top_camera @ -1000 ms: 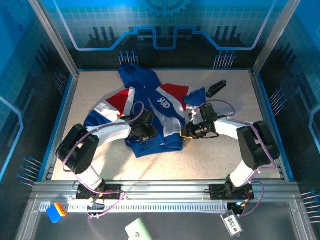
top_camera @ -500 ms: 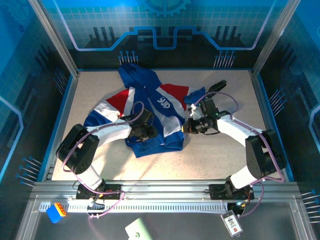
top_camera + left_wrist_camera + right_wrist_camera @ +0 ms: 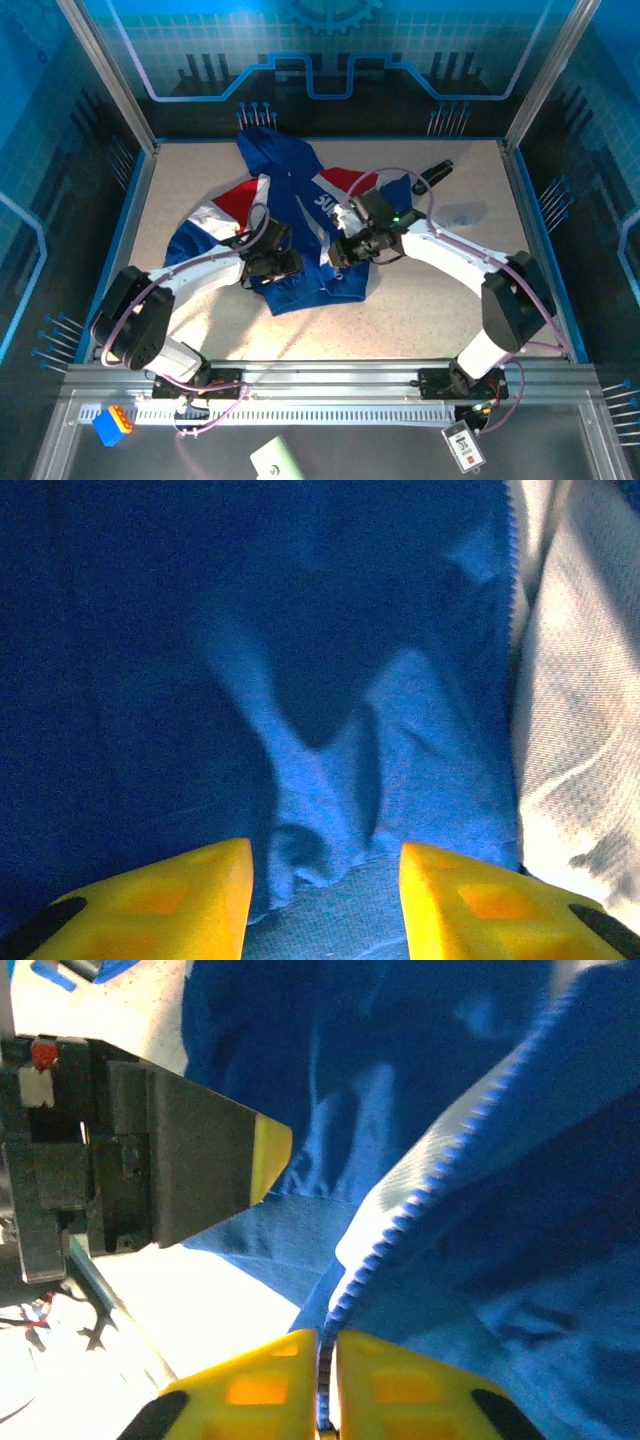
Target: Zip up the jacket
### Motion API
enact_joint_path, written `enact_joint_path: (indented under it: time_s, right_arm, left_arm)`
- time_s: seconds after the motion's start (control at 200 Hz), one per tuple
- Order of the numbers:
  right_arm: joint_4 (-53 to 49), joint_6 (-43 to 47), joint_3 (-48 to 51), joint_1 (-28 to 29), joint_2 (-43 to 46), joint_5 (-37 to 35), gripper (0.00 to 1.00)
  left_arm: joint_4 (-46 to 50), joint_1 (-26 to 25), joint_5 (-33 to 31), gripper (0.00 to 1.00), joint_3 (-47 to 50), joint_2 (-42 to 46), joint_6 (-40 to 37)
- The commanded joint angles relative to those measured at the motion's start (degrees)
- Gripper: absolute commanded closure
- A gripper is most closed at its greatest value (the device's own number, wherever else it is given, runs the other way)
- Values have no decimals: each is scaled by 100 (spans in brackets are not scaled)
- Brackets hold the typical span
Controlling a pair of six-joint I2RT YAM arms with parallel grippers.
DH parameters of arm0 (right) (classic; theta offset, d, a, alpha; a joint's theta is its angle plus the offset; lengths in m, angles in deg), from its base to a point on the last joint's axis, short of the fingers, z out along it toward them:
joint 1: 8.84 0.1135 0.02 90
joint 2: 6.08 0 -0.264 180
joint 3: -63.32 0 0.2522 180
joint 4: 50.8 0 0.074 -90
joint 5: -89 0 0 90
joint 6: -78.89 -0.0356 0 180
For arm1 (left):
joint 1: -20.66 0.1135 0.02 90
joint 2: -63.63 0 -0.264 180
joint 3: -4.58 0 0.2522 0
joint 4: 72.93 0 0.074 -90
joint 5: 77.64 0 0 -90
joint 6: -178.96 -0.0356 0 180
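Where the speckled grey bench [image 3: 440,300] is lit, the jacket [image 3: 285,170] lies rumpled across its middle with the hood toward the far edge. It is soft royal-blue cloth with red shoulder panels and white stripes. At its hem the left gripper [image 3: 268,262] points down, its yellow wedge-shaped fingers [image 3: 150,890] partly open, a puckered fold of knit cloth bulging between them. Just beside it, the right gripper [image 3: 326,1380] has its yellow pads pressed together on the zipper [image 3: 420,1200], a row of small blue teeth along a pale tape. A small black oblong [image 3: 432,176] lies by the far right corner.
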Motion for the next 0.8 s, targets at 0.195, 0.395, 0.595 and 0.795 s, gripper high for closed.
enact_joint_path:
  time_s: [0.195,0.395,0.595,0.795]
  right_arm:
    - [769,-546,-210,315,-442,875,52]
    - [-234,-111,-109,192,-67,-568,51]
    - [-1081,83,200,207,-225,-2079,50]
    - [-1077,-21,362,266,-731,-2397,46]
  left_arm:
    - [124,410,142,56,706,879,-14]
    - [91,479,175,56,906,1121,15]
    - [-24,272,210,60,849,895,57]
    - [-38,-23,142,60,629,320,4]
